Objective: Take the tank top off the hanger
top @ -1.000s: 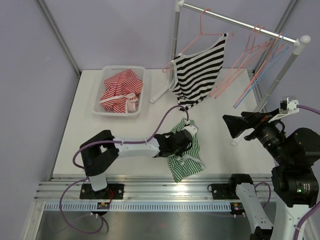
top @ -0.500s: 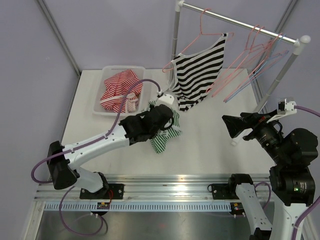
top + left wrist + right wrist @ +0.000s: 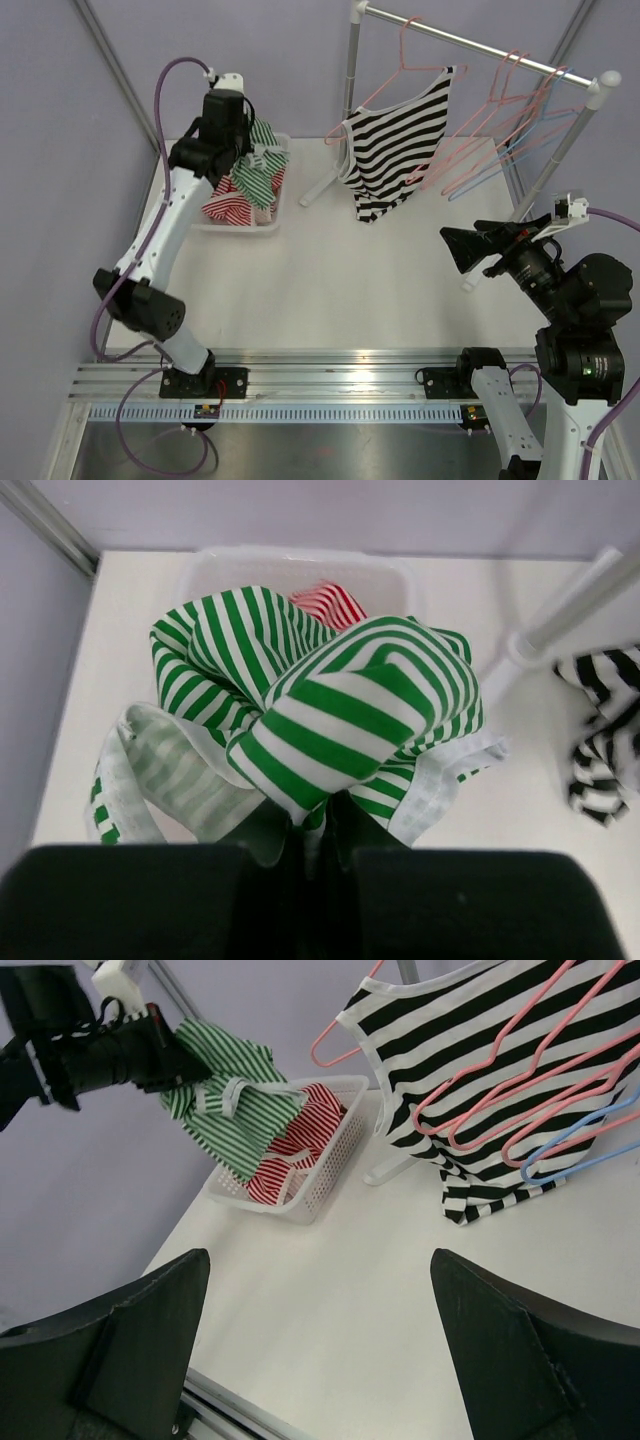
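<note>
Swung up and left since a second ago, the left gripper [image 3: 241, 136] now hangs over the basket [image 3: 236, 227], off mid-table!
Lavender walls [image 3: 270, 60] close in a bare white table [image 3: 330, 290]. At the far right stands the garment rack [image 3: 480, 44], and the black-and-white tank top [image 3: 395, 140] is on its pink hanger [image 3: 404, 45], no gripper touching it, spare hangers [image 3: 490, 110] beside it. In the far-left basket lies a red-striped garment [image 3: 225, 205]. Left jaws are clamped on a bunched green-striped garment [image 3: 340, 710] dangling above it. The right gripper [image 3: 320, 1355] hovers at the right edge, jaws spread wide, holding nothing.
</note>
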